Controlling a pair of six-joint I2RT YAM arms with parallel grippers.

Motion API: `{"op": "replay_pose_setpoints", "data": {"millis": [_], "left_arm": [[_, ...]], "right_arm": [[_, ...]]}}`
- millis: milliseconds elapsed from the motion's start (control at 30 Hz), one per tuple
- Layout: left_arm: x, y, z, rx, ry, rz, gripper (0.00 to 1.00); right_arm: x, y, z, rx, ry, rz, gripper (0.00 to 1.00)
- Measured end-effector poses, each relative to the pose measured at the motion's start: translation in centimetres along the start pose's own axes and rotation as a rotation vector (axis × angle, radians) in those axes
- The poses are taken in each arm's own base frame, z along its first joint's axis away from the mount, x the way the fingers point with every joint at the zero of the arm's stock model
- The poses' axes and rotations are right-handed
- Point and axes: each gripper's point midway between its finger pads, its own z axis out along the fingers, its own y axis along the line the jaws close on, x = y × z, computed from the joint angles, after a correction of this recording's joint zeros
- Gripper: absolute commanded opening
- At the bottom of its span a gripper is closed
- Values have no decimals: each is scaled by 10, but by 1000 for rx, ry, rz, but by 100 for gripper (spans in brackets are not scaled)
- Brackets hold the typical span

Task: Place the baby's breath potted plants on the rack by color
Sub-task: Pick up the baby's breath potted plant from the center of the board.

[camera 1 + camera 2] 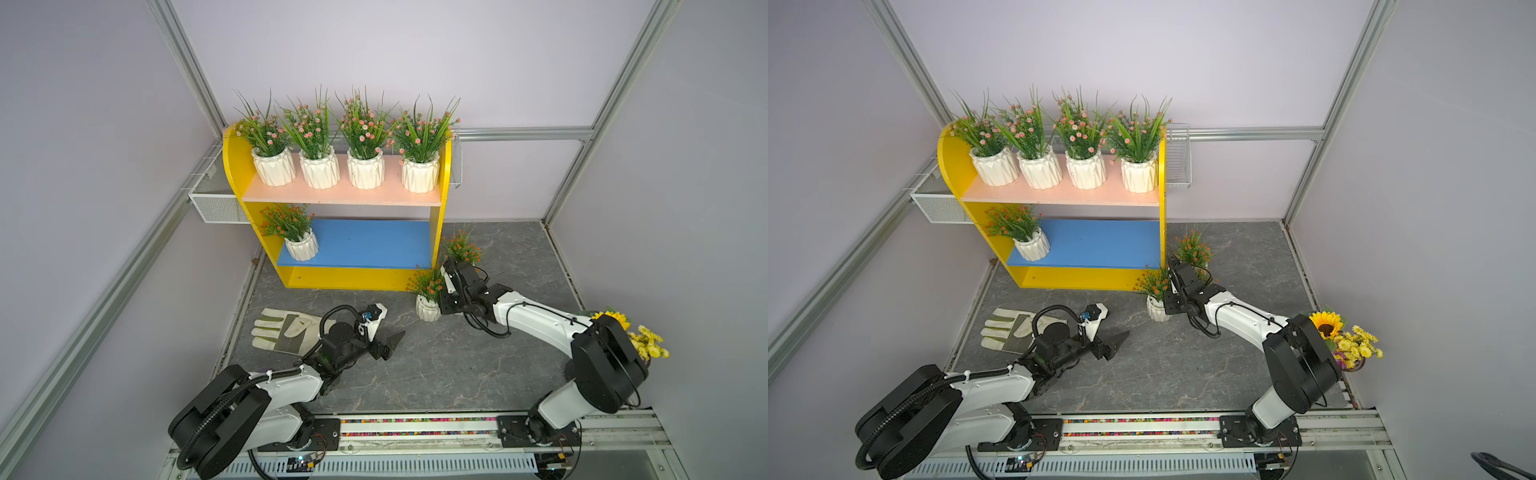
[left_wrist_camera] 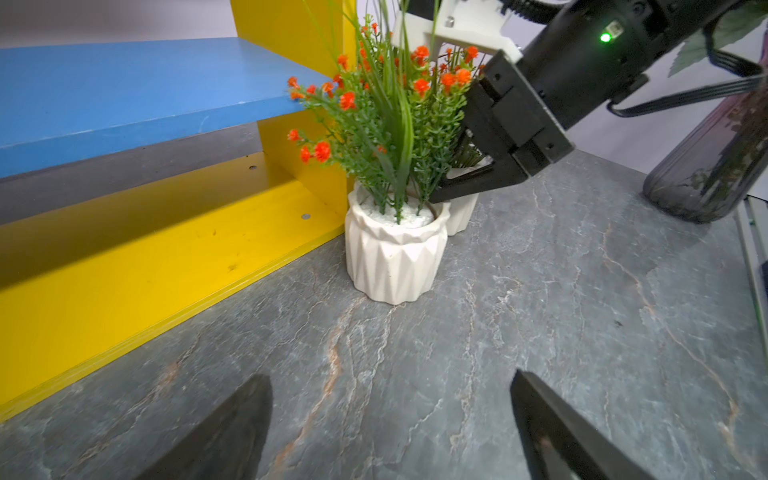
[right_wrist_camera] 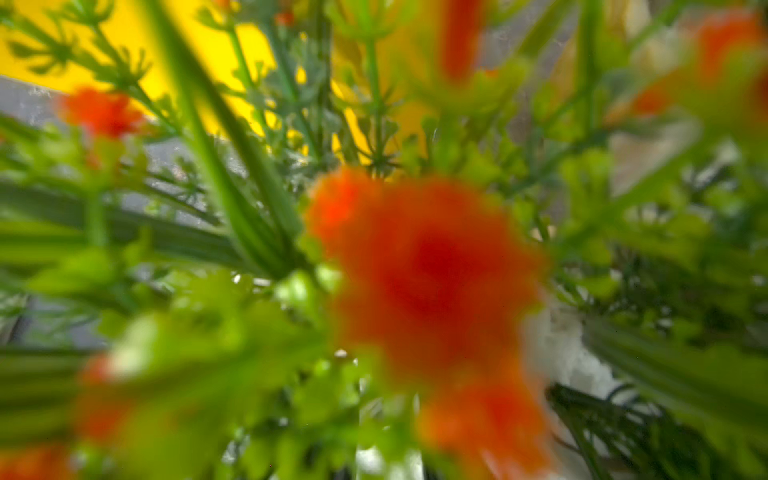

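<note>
The right gripper point(image 2: 440, 194) pokes among the sprigs of two orange plants point(image 2: 395, 249) on the table point(image 1: 457, 374) at the rack's point(image 1: 442, 174) right foot; its grip cannot be told. The left gripper point(image 2: 390, 386) gapes empty. Four pink plants point(image 1: 365, 170) fill the upper board point(image 1: 340, 195); one orange pot point(image 1: 302, 247) stands at the blue board's point(image 1: 374, 245) left end.

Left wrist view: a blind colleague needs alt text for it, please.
A white faceted pot of orange-red blossoms stands on the grey stone-look tabletop beside the yellow wooden rack, with the right arm's black jaws among the foliage. The left arm's black jaws stand spread open in the foreground.
</note>
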Motion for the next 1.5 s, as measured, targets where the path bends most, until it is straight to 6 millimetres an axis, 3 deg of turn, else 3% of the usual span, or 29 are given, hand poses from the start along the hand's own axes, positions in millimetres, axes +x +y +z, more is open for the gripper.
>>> {"op": "replay_pose_setpoints", "data": {"millis": [800, 1367, 1500], "left_arm": [[-3, -6, -4, 25, 1, 11, 92], [-2, -7, -6, 24, 9, 10, 92], [-2, -7, -6, 24, 11, 9, 93]], "right_arm": [[-8, 2, -9, 10, 40, -16, 29], [-7, -2, 15, 34, 85, -11, 26], [-10, -1, 17, 33, 83, -6, 18]]}}
